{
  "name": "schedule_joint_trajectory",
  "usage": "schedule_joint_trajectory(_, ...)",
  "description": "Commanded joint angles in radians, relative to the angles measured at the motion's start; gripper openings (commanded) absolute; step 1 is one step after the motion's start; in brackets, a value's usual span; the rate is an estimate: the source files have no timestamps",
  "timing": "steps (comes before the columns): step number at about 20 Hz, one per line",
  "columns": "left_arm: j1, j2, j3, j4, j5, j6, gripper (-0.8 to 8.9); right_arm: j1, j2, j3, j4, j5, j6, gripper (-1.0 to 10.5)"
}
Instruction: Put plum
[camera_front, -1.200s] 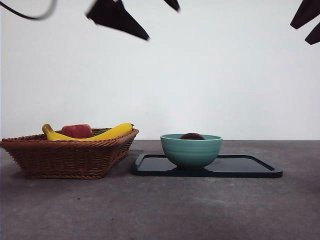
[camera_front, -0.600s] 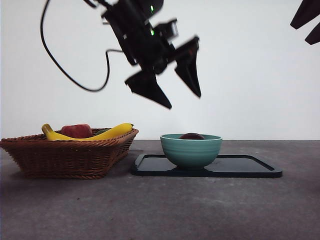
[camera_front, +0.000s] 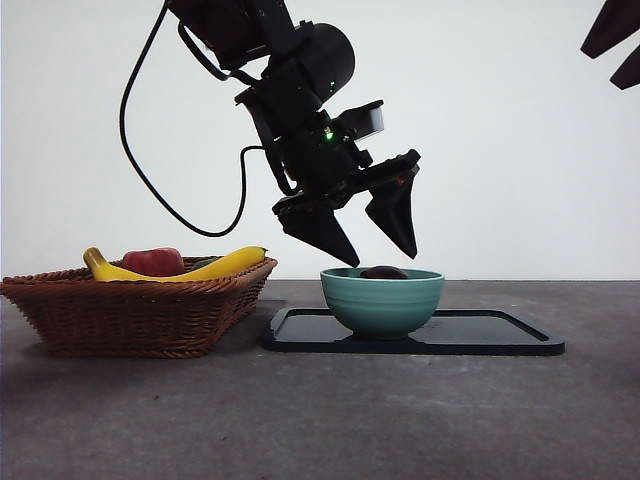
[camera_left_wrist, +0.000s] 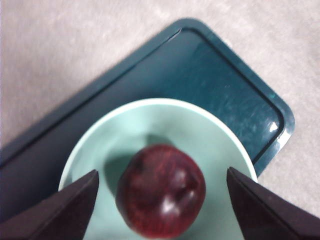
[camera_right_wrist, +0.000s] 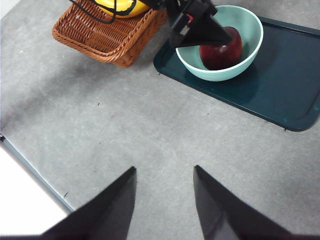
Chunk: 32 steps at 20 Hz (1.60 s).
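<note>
Plum in green bowl on tray, left claw open empty above, bananas in basket

- The plum is glossy dark maroon with pale highlights.
- The bowl is plain pale teal-green, with faint rings on its outer wall.
- The tray is dark blue-green and shiny.
- The basket is reddish-brown woven wicker.
- The bananas are yellow.
- The apple is bright red.
- The table is mottled grey.
- The left gripper is black.
</note>
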Motion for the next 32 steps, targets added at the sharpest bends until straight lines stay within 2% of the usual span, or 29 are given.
schedule_joint_trajectory(1, -0.011, 0.035, 0.028, 0.014, -0.005, 0.049, 4.0, 0.005, 0.005, 0.006, 0.005, -0.002, 0.003, 1.8)
schedule_joint_trajectory(16, -0.025, 0.095, 0.028, 0.005, -0.006, 0.072, 3.94, 0.005, 0.005, 0.006, 0.005, -0.001, 0.002, 1.8)
schedule_joint_trajectory(21, -0.029, 0.095, 0.028, 0.01, -0.006, 0.075, 2.19, 0.005, 0.005, 0.006, 0.006, 0.0, -0.002, 1.8)
schedule_joint_trajectory(25, -0.029, 0.093, 0.048, 0.003, -0.006, 0.074, 2.03, 0.005, 0.005, 0.006, 0.006, 0.0, -0.003, 1.8)
schedule_joint_trajectory(28, -0.027, 0.088, 0.111, -0.052, -0.005, 0.071, 2.04, 0.005, 0.005, 0.006, 0.006, 0.0, -0.002, 1.8)
schedule_joint_trajectory(32, -0.024, 0.077, 0.272, -0.198, -0.005, 0.071, 2.04, 0.005, 0.005, 0.006, 0.006, 0.0, -0.002, 1.8)
